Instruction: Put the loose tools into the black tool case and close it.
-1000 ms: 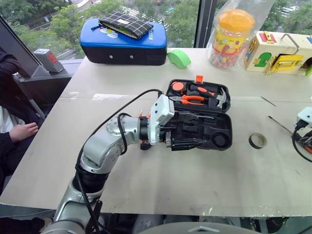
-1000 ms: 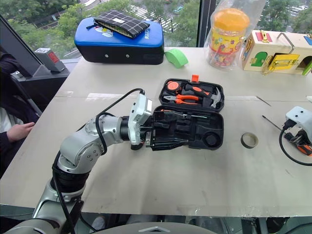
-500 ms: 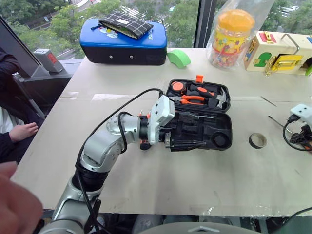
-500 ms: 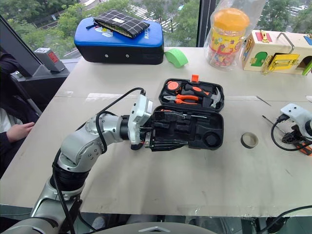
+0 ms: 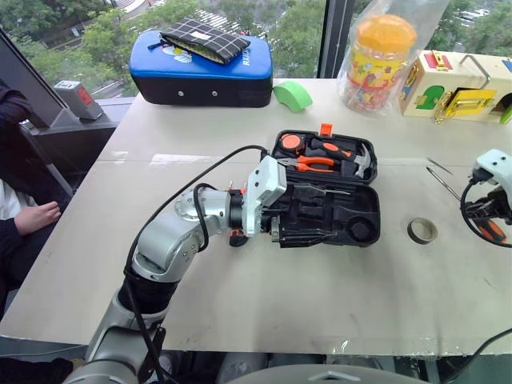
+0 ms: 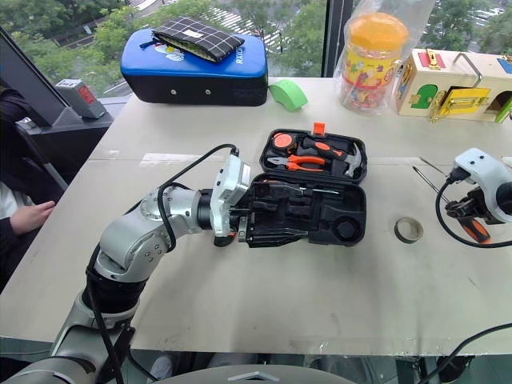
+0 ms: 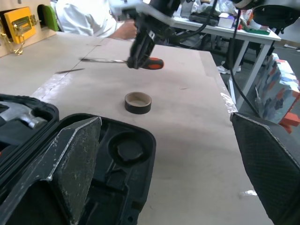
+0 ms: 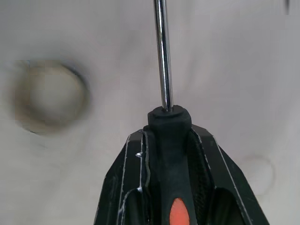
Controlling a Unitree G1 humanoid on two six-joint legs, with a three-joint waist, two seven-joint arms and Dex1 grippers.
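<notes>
Beige tabletop (image 5: 264, 296): left gripper (image 7: 164, 164) reaches level, fingers spread wide at the open black moulded-plastic tool case (image 5: 352, 220); right gripper (image 8: 166, 140), angled downward, clamps a slim orange-and-black-handled screwdriver (image 8: 164, 93).

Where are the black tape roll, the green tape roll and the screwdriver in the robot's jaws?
black tape roll (image 5: 422, 231): left eye view, on its ring wall.
green tape roll (image 5: 293, 95): left eye view, on its green side.
screwdriver (image 8: 162, 56): right wrist view, on its metal shaft.

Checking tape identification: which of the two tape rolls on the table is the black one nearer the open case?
The small black tape roll, lying flat just right of the black tool case. The green tape roll sits at the table's far side, beside the blue-topped case.
</notes>
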